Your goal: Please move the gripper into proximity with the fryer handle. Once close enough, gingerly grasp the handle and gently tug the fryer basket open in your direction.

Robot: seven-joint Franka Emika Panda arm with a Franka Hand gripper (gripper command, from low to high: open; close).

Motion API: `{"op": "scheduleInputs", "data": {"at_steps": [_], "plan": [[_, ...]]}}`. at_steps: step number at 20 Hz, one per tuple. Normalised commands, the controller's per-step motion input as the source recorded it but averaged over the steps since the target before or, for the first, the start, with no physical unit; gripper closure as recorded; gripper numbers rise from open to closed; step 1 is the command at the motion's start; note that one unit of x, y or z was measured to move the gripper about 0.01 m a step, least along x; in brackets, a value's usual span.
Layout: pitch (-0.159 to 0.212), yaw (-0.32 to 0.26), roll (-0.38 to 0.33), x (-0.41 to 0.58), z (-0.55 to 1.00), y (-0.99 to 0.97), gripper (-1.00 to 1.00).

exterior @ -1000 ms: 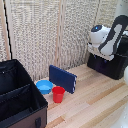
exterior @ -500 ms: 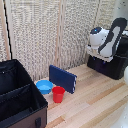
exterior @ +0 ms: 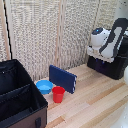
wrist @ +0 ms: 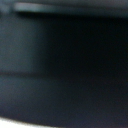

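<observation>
Exterior view — one hand (exterior: 100,54) over one fryer basket (exterior: 107,66); its grip can't be told.

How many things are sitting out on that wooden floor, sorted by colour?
Black: 2, the fabric case and the air fryer
Blue: 2, the bowl and the flat board
Red: 1, the cup
Total: 5
The white robot arm is not counted.
</observation>
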Motion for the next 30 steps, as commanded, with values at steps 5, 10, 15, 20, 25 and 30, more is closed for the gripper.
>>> {"op": "scheduleInputs", "data": {"at_steps": [5,10,15,20,25,30], "plan": [[0.012,0.004,0.125,-0.394,0.62,0.65,1.00],[0.000,0.000,0.154,-0.392,0.60,0.68,1.00],[0.021,0.000,0.141,-0.318,0.52,0.70,1.00],[-0.007,0.000,0.000,-0.195,0.01,0.99,1.00],[0.000,-0.003,0.000,-0.051,0.00,0.99,1.00],[-0.064,-0.106,-0.015,0.206,-0.10,0.83,1.00]]}}
